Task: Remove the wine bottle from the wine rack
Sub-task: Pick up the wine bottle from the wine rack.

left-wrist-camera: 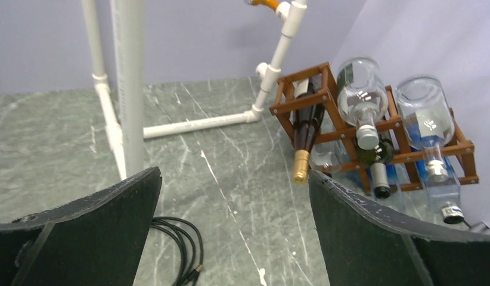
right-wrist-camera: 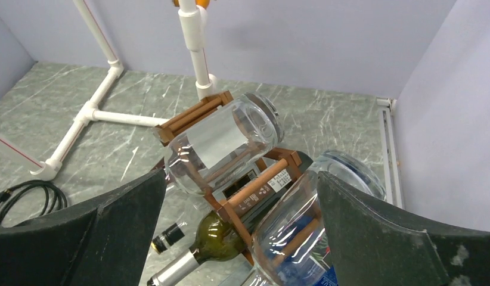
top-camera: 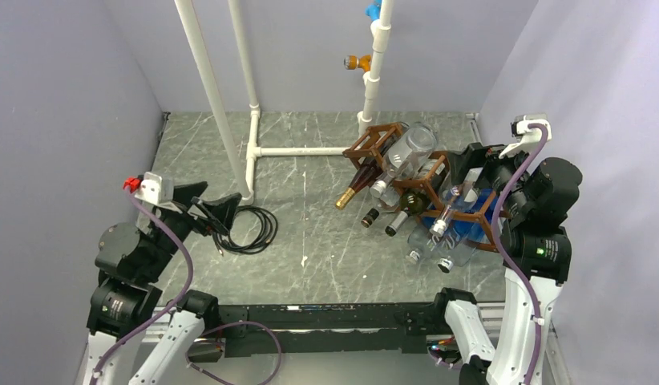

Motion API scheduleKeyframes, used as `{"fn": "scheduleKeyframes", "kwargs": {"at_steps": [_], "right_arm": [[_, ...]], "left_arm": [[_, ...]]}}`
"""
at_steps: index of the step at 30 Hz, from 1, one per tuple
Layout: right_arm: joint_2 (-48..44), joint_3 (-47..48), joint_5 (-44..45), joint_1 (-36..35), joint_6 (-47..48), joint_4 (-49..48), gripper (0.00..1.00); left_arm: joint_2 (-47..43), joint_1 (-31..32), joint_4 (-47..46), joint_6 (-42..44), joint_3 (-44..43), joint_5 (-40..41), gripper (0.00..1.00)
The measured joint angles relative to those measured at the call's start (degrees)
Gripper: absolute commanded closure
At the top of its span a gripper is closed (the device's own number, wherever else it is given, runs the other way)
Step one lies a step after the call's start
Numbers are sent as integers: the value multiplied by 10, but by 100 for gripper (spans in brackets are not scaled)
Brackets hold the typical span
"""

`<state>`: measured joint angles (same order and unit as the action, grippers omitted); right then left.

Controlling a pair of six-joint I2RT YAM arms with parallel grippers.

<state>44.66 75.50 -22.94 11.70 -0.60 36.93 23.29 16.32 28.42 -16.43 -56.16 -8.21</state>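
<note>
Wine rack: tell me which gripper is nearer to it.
Right. The right gripper hangs open just above the wine rack, at its right side over the bottles. The left gripper is far off to the rack's left, by the cable.

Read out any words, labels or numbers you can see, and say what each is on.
No text is readable.
Small label on the dark green bottle: print too small.
Label on the upper clear bottle: looks blank.
White mark on another clear bottle: blurred.
</note>
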Motion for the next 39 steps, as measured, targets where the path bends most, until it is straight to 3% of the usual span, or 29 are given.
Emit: {"fn": "scheduleKeyframes", "kwargs": {"at_steps": [13,24,39], "right_arm": [[-2,-2,-18,5,4,12,0],[13,-13,-282,33,225,123,0],[39,-13,-448,141,344,207,0]], "left_arm": [[10,0,-11,-57,35,-80,1],[42,0,-9,-59,65,-125,1],[26,0,-30,-55,118,-182,1]]}}
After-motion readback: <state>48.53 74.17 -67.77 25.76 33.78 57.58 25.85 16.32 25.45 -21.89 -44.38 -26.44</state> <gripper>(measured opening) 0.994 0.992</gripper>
